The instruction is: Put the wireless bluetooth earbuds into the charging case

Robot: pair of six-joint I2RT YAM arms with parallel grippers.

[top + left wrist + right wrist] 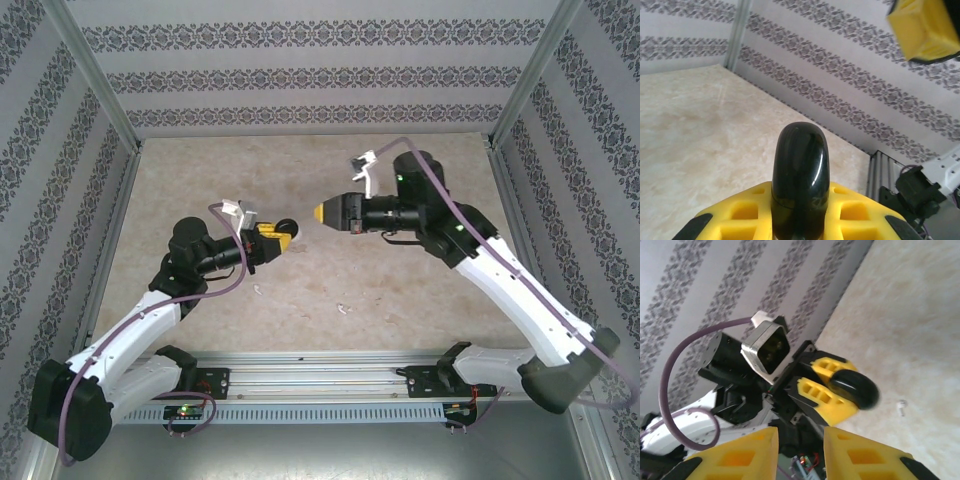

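We see the left gripper raised over the middle of the desk, its yellow fingers clamped on a glossy black charging case. From the left wrist the charging case stands on edge between the fingers of the left gripper, its rounded end sticking out past them.

The right gripper faces it tip to tip, close but not touching, with a small gap of bare desk between them. From the right wrist, the right gripper has its two fingers a little apart and nothing between them. Beyond them, the left gripper and the case sit directly ahead.

A white earbud lies on the desk below the left gripper, just beside that arm's forearm. A second white earbud lies further right, near the metal rail at the near edge. From the right wrist we spot a white earbud on the desk just beyond the case, though we cannot tell which of the two it is. Patterned walls close in three sides, and a purple cable loops over the left wrist.
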